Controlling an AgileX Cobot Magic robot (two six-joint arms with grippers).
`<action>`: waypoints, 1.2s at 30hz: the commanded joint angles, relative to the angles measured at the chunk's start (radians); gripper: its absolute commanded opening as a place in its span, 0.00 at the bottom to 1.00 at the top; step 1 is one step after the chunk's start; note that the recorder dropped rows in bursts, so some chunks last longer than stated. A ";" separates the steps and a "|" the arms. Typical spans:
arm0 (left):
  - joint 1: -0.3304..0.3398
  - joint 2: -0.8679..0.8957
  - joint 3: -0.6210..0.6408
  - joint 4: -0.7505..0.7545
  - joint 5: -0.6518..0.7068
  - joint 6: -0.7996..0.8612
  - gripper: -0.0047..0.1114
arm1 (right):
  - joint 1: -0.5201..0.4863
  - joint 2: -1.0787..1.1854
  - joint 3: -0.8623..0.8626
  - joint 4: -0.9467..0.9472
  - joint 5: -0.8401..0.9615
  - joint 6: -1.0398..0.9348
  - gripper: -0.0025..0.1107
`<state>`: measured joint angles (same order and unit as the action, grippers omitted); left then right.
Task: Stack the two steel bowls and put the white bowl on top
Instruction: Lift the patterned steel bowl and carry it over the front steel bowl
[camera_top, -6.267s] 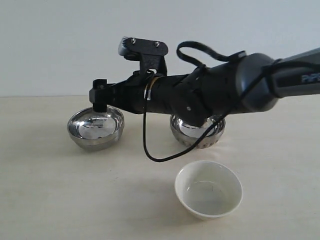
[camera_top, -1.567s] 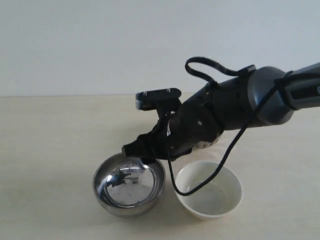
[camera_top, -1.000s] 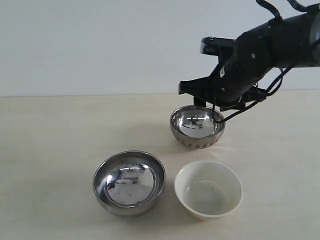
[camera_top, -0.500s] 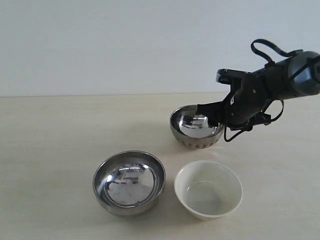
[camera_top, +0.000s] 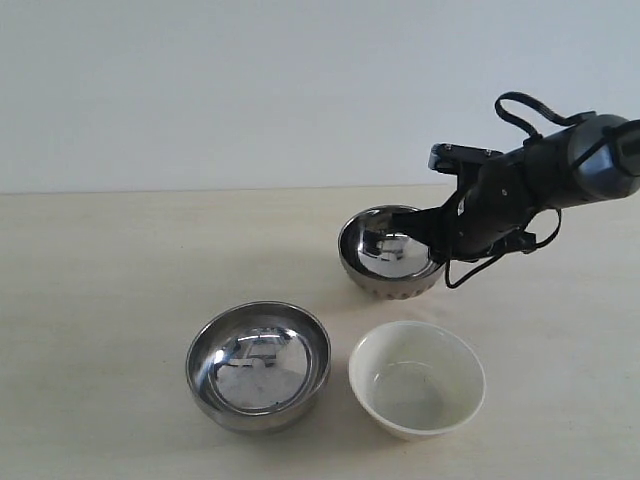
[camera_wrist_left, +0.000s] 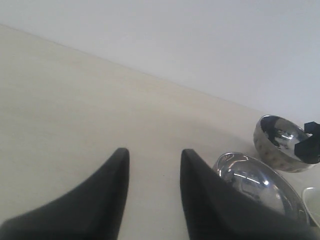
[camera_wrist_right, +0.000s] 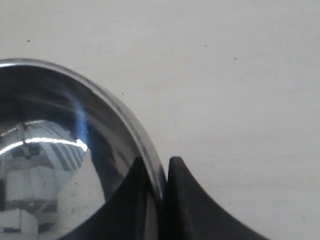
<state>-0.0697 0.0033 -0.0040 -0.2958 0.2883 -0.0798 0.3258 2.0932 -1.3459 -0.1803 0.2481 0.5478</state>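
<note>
Two steel bowls and a white bowl stand on the pale table. The patterned steel bowl (camera_top: 390, 252) sits at the back right, slightly tilted, and my right gripper (camera_top: 432, 236) is shut on its rim (camera_wrist_right: 145, 145), one finger inside and one outside. The plain steel bowl (camera_top: 259, 364) stands at the front left, with the white bowl (camera_top: 417, 377) just to its right. My left gripper (camera_wrist_left: 152, 152) is open over bare table, with nothing between its fingers; the plain steel bowl (camera_wrist_left: 255, 182) and the patterned steel bowl (camera_wrist_left: 280, 142) lie beyond one finger.
The beige table (camera_top: 100, 300) runs back to a plain white wall (camera_top: 200, 90). A loose black cable (camera_top: 520, 105) loops over the right arm's wrist.
The right gripper let go of the plain steel bowl at the front left, swung back to the patterned bowl and shut on its right rim; that bowl has tipped slightly.
</note>
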 joint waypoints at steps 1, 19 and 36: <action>0.003 -0.003 0.004 -0.003 -0.003 0.001 0.32 | 0.004 -0.084 -0.004 -0.010 0.033 -0.013 0.02; 0.003 -0.003 0.004 -0.003 -0.003 0.001 0.32 | 0.334 -0.269 -0.004 0.219 0.265 -0.293 0.02; 0.003 -0.003 0.004 -0.003 -0.003 0.001 0.32 | 0.393 -0.151 -0.004 0.217 0.300 -0.224 0.02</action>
<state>-0.0697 0.0033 -0.0040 -0.2958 0.2883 -0.0798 0.7205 1.9317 -1.3459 0.0355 0.5598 0.3187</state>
